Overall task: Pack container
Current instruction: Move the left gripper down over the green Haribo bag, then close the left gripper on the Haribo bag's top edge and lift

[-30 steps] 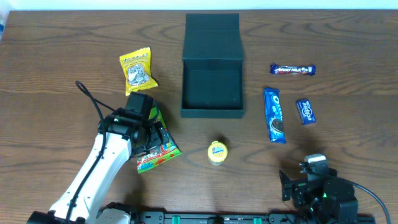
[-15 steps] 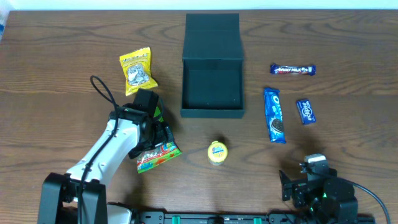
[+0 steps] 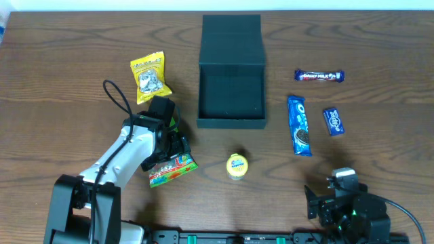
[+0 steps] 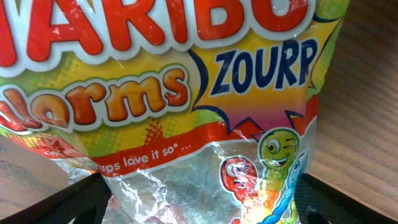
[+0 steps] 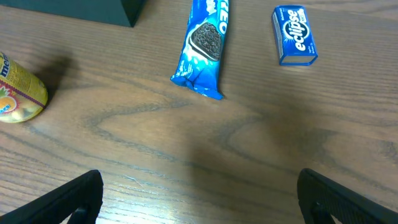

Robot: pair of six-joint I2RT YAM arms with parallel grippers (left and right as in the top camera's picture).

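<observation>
Toward the back middle of the worktop (image 3: 68, 41) we see the container (image 3: 230, 105) standing open, its lid flap laid flat behind it. Its front wall faces a bare strip of wood. Left of that strip our left end effector (image 4: 199, 208) hangs low over the Haribo bag (image 4: 186, 93), fingers spread wide at either side of the bag's clear end. Our right end effector (image 5: 199, 202) sits by the near right edge, fingers spread over bare wood, with the Oreo pack (image 5: 205, 46) and yellow cup (image 5: 18, 93) ahead.
</observation>
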